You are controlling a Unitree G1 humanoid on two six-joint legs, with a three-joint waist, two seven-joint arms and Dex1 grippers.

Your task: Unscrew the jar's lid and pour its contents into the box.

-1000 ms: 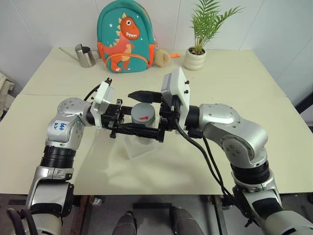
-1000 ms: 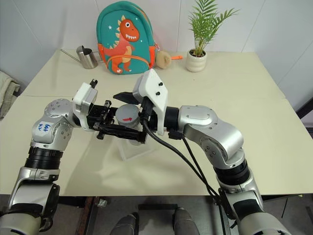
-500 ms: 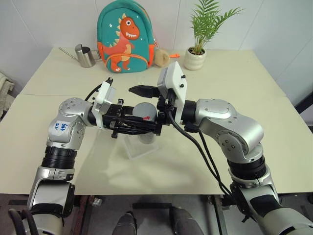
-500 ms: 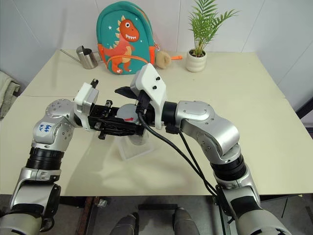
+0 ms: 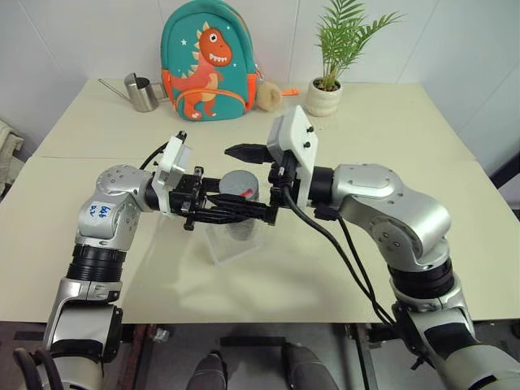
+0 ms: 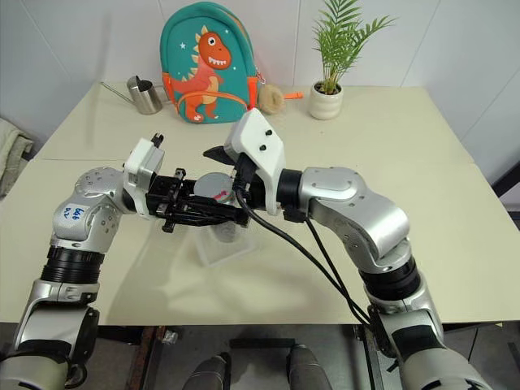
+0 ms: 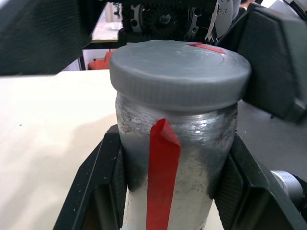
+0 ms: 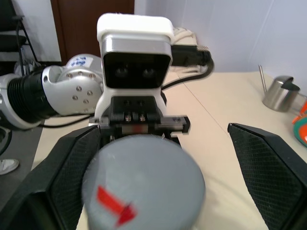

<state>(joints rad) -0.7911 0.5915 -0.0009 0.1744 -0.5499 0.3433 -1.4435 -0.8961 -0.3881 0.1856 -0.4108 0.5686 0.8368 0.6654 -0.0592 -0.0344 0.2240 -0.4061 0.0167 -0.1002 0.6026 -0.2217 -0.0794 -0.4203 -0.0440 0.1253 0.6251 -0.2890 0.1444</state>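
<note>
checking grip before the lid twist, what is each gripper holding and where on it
The left gripper holds the jar by its body, just below the lid. The right gripper is open around the lid, holding nothing.

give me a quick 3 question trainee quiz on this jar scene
1. True or false: the lid is already off the jar.
2. Which claw grips the jar: A left, B right?
3. What stands on the table beside the dinosaur backpack, on the robot's left?

Key: 1 false, it sits on the jar. 2 A, the left claw clamps the jar; the right claw is open around the lid. 3 a steel watering can.
</note>
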